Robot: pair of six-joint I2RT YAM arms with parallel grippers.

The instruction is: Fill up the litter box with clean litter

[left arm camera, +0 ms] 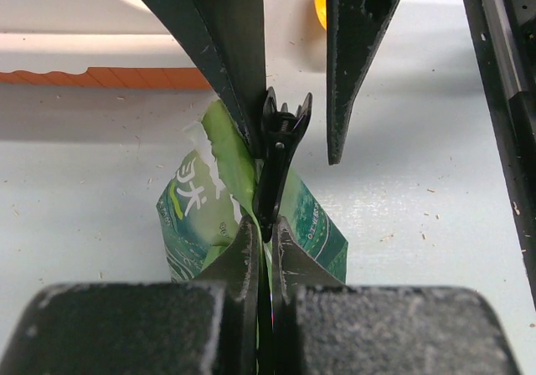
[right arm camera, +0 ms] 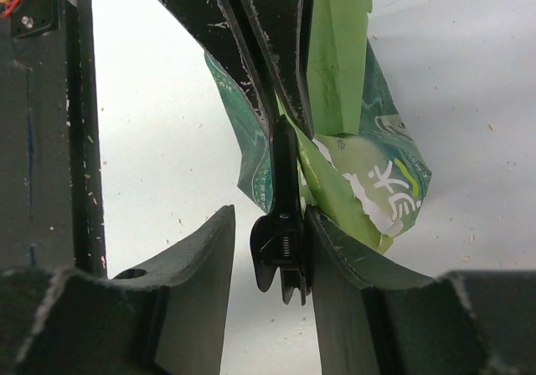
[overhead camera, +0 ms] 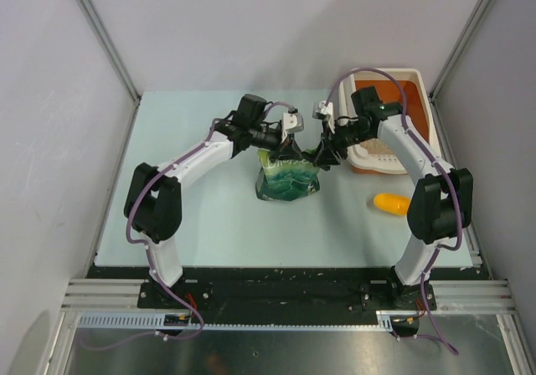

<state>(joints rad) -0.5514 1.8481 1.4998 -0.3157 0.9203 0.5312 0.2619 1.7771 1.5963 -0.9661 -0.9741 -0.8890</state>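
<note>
We see the green bag [overhead camera: 289, 181] upright on the desk [overhead camera: 201, 224], its top edge clamped in the left end effector [left arm camera: 266, 224]. We cannot read the white characters on its front. The right end effector [right arm camera: 270, 216] stands apart, astride the black clip [right arm camera: 280, 254] on that edge. The litter box [overhead camera: 394, 90], with its orange floor showing, lies just beyond the right end effector, its long axis running away from the arms.
</note>
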